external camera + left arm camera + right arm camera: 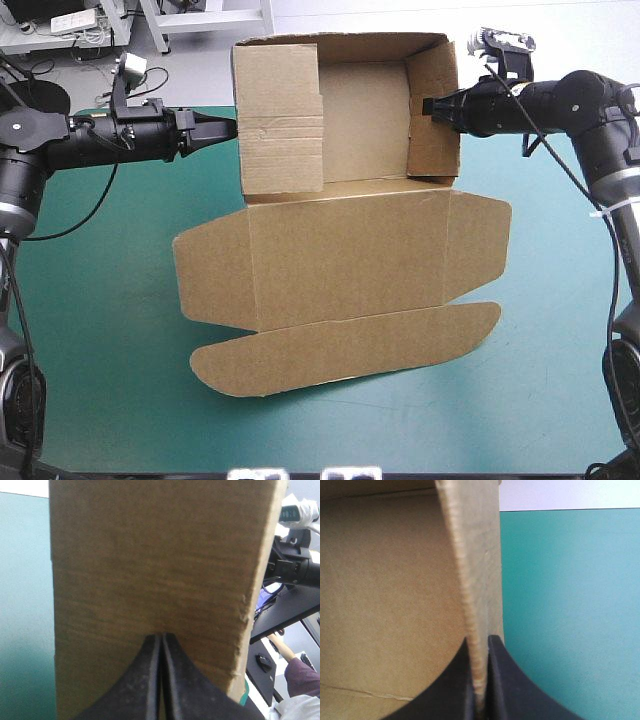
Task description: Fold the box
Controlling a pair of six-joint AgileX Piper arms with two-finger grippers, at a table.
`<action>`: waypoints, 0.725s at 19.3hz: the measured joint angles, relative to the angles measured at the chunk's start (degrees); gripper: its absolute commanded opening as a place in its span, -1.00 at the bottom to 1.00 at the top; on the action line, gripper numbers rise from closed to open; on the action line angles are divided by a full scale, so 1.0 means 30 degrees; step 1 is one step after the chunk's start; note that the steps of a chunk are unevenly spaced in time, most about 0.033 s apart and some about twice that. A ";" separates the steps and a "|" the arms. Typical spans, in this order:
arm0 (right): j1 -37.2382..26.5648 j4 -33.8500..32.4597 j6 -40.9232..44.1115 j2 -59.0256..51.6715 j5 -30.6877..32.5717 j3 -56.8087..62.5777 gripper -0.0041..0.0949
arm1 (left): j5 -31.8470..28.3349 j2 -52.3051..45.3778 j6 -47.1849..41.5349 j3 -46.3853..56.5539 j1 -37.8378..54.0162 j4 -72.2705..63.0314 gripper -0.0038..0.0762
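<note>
The brown box (362, 115) is held up above the far middle of the table as an open tray with its walls raised. Its lid (345, 260) and front flap (350, 355) reach out toward the near edge. My left gripper (226, 130) is shut, its tip against the outer face of the left wall (280, 120). In the left wrist view that wall (150, 555) fills the space ahead of the left gripper (161, 639). My right gripper (433, 108) is shut on the right wall's upper edge. In the right wrist view the board's edge (475, 555) runs between the right gripper's fingers (480, 680).
The teal-green cover (110, 330) lies bare on both sides of the lid and along the near edge. The lid's rounded side flaps (480, 235) spread out flat to either side. The box's far wall is held up close to the table's far edge.
</note>
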 measured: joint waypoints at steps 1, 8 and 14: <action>0.0000 0.0000 0.0000 0.0000 0.0000 0.0000 -0.95 | 0.0000 -0.0037 0.0036 0.0000 -0.0085 0.0000 -0.93; 0.0000 -0.0426 -0.0017 0.0000 0.0000 0.0000 -0.95 | -0.0020 -0.0061 0.0036 0.0000 -0.0507 0.0020 -0.47; -0.0017 -0.0855 0.0001 0.0020 -0.0018 0.0000 -0.95 | -0.0020 -0.0068 0.0413 0.0000 -0.1197 0.0151 -0.26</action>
